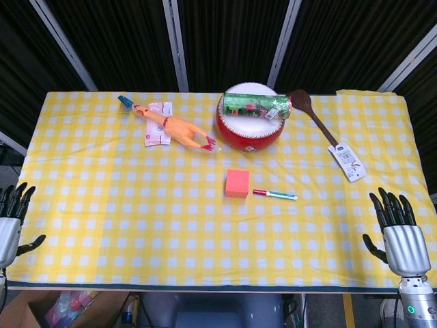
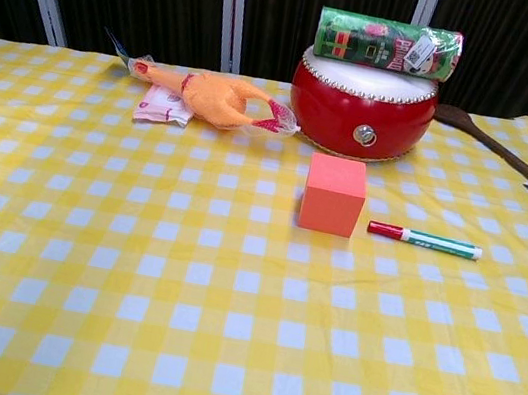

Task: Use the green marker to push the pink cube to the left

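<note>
The pink cube (image 1: pixel 237 183) (image 2: pixel 333 195) sits near the middle of the yellow checked table. Just right of it lies the green marker (image 1: pixel 275 195) (image 2: pixel 426 241), flat, its red cap pointing at the cube with a small gap between them. My left hand (image 1: pixel 12 222) hangs off the table's left front corner, fingers spread, holding nothing. My right hand (image 1: pixel 399 232) is at the right front edge, fingers spread upward and empty, well right of the marker. Neither hand appears in the chest view.
Behind the cube stands a red drum (image 1: pixel 250 123) (image 2: pixel 363 106) with a green cylindrical can (image 1: pixel 257 105) (image 2: pixel 388 43) lying on top. A rubber chicken (image 1: pixel 176 128) (image 2: pixel 215 98) lies to the back left, a wooden spoon (image 1: pixel 328 134) (image 2: pixel 496 145) to the back right.
</note>
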Controlling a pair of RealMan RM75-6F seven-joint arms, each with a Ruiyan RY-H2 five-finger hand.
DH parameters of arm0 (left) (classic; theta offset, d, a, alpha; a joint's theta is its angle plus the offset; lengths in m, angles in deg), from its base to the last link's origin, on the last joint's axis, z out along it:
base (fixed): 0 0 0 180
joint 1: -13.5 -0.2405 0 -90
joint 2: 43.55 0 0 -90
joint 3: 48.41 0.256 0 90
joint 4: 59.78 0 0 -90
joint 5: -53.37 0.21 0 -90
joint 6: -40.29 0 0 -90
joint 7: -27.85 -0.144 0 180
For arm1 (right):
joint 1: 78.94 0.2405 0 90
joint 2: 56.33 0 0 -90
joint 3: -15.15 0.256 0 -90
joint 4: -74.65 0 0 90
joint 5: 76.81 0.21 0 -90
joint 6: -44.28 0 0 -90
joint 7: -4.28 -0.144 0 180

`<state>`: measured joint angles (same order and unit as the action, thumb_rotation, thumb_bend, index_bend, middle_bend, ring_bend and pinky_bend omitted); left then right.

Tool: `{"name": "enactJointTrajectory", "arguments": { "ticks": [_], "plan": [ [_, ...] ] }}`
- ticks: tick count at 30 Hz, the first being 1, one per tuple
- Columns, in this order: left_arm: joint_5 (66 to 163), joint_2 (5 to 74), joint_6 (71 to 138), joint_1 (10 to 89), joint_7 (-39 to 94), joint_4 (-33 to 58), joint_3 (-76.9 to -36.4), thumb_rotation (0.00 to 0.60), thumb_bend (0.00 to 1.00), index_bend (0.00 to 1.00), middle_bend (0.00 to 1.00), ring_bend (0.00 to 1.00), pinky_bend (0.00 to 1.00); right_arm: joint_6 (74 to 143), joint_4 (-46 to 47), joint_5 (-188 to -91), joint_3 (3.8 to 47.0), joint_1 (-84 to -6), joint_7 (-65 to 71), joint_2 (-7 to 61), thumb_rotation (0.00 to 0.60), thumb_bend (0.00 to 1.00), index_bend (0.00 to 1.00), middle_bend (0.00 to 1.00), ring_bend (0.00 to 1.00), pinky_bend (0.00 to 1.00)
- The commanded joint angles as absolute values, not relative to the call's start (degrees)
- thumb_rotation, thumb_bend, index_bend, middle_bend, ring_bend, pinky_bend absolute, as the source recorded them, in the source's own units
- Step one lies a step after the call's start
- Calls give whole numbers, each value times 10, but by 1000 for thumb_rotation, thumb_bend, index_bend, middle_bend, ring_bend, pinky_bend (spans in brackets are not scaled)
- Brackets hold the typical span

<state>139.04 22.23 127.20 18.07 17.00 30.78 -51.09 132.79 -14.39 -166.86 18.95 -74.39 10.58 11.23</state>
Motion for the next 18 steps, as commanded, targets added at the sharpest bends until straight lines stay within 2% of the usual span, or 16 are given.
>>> {"name": "enactJointTrajectory", "arguments": {
  "ticks": [1, 12, 14, 18],
  "plan": [
    [1386, 217, 1270, 180, 166, 313, -509, 600, 13, 0, 0, 0, 0, 1321, -152, -1666, 188, -741, 113, 108, 600, 353, 0, 0, 0, 47],
    [1382, 214, 1273, 175, 169, 316, -509, 600, 13, 0, 0, 0, 0, 1286, -177, -1645, 194, -726, 107, 103, 600, 353, 4, 0, 0, 47],
    [1380, 214, 1271, 176, 172, 316, -510, 600, 13, 0, 0, 0, 0, 1272, -181, -1637, 202, -714, 116, 103, 600, 353, 49, 1, 0, 47],
    [1384, 213, 1273, 176, 176, 316, -509, 600, 13, 0, 0, 0, 0, 1233, -206, -1611, 222, -686, 138, 106, 600, 353, 198, 48, 0, 46]
  ]
}}
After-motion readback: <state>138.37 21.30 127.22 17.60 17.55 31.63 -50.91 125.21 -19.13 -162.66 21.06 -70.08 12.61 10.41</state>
